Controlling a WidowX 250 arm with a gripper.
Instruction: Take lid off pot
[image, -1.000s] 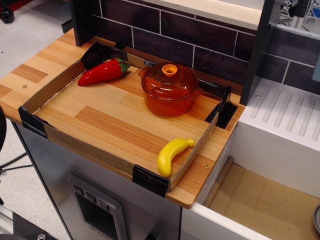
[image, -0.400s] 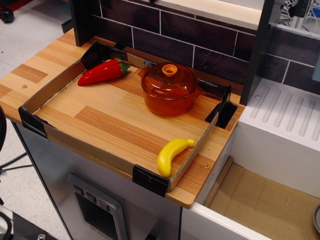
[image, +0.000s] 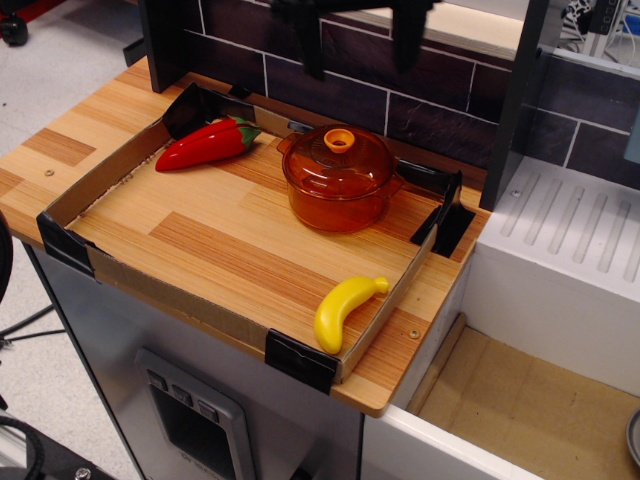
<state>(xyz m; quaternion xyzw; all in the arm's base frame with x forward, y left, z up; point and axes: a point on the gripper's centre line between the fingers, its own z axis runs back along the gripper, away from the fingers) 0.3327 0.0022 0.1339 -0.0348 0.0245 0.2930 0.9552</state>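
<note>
Gripper (image: 357, 40) enters frame at 12 o'clock, pointing down; two dark fingers (image: 312, 45) spread wide apart, nothing between.

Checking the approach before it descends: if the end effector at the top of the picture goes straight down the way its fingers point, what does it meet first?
Probably the lid on the pot, near its knob. The end effector hangs open above it, fingers pointing down, though depth from this single view is uncertain.

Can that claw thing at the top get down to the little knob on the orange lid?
Probably yes. The gripper hangs open almost straight above the lid, whose knob stands bare with nothing over it; the pepper and banana lie well aside.
</note>
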